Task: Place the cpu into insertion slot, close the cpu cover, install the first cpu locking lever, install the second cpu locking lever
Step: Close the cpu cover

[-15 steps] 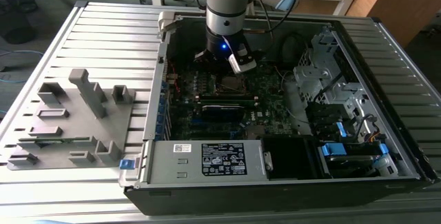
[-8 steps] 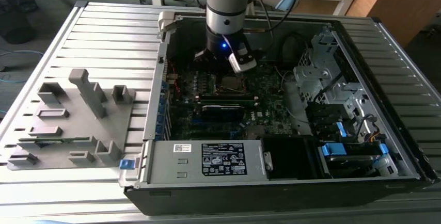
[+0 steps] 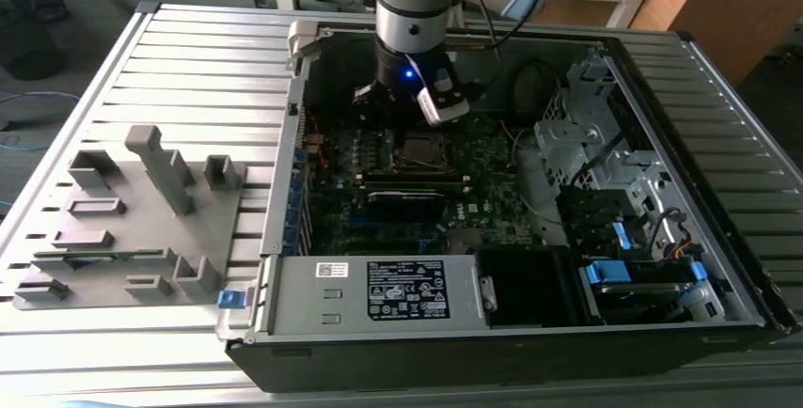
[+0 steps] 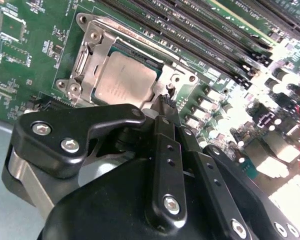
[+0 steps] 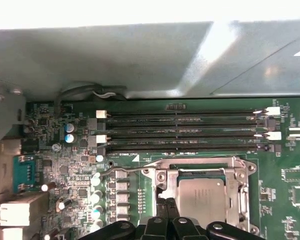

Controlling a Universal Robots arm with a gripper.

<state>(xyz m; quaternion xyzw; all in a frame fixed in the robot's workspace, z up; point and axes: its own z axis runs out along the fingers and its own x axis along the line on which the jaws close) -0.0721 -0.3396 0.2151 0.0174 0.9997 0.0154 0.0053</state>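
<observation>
The cpu (image 4: 121, 80) (image 5: 202, 198), a square chip with a silver-grey top, lies flat in the insertion slot (image 3: 420, 148) on the green board. The cpu cover (image 4: 89, 56) (image 5: 200, 163), a silver frame, lies down around it. A thin wire locking lever (image 5: 124, 170) runs along one side of the socket. My gripper (image 4: 166, 100) (image 5: 167, 204) hangs low over the socket's corner, its black fingers pressed together. I cannot tell whether a lever sits between the tips. In the exterior view the gripper (image 3: 404, 117) is inside the open computer case.
Long black memory slots (image 5: 185, 132) (image 4: 190, 30) run beside the socket. The grey case wall (image 5: 140, 60) rises just past them. A power supply (image 3: 376, 290) and drive bays (image 3: 603, 154) crowd the case. A grey parts fixture (image 3: 126, 211) stands at the exterior view's left.
</observation>
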